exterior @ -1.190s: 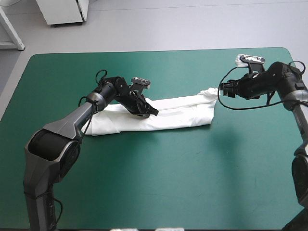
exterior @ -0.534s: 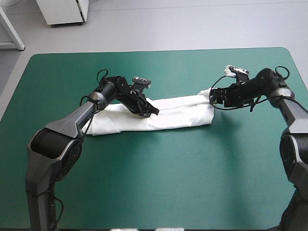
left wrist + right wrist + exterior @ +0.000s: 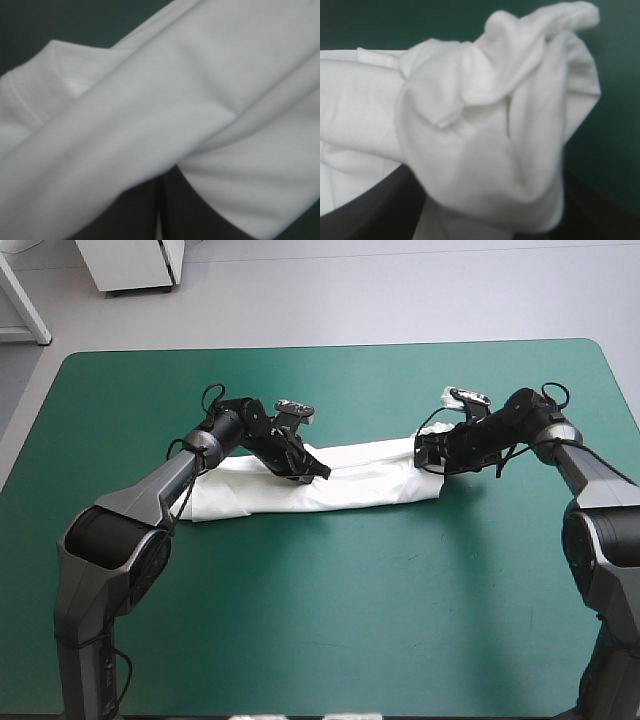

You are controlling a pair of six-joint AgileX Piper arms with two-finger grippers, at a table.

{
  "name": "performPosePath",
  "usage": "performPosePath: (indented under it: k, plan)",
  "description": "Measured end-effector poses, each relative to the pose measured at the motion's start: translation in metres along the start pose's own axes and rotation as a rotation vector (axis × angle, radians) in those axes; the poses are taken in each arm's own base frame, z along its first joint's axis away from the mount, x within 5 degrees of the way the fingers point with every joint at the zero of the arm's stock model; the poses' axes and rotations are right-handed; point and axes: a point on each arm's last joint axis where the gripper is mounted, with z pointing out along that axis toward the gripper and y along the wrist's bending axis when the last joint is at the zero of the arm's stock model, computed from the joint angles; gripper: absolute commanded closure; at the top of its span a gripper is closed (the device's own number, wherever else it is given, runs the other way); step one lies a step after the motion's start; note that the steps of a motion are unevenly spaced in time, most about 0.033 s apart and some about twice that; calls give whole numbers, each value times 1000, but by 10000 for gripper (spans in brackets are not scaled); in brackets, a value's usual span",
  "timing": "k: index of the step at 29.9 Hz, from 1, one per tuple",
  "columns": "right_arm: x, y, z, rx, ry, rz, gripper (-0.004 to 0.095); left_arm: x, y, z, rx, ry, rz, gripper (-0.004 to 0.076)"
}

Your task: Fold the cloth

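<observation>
High view shows the teal-green surface (image 3: 400, 620) with the white T-shirt (image 3: 370, 480) lying across its middle as a long, narrow band that runs left to right and is already folded lengthwise. The left gripper (image 3: 318, 473) sits low on the band near its middle. The right gripper (image 3: 425, 454) is at the band's right end, where the cloth is bunched into a lump.

In the left wrist view the black fingers (image 3: 130, 215) meet in a pointed arch with only a sliver of white between them, so they are pinched on a fold of the T-shirt. In the right wrist view the black fingers (image 3: 360, 210) stand apart at their bases with the crumpled end between them; as far as I can judge they are not yet clamped.

The step in hand looks like taking hold of the right end so the band can be folded across its length. That calls for the right fingers to close on all layers of the lump, then lift it and carry it over toward the left end, while the left gripper pins the crease.
</observation>
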Motion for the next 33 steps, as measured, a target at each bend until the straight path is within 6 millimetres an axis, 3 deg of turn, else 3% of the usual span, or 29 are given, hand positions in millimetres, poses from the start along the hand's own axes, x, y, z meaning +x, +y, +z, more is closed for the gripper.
performPosePath:
  k: [3,10,11,20,27,33]
  plan:
    - [0,0,2,-8,-2,8,451,-1,0,0,0,-1,3,733]
    - [-1,-2,10,-37,0,14,898,-1,0,-1,-1,0,9,733]
    - [0,-2,12,-44,2,15,922,-1,0,-1,-1,0,8,733]
    - [-9,9,5,-105,27,-23,921,-1,0,-1,-10,4,5,733]
    - [-30,36,-34,-153,-46,-79,921,-1,0,-1,-12,5,-14,733]
    - [-34,60,-68,-205,-108,-117,921,-1,0,-1,-11,6,-23,733]
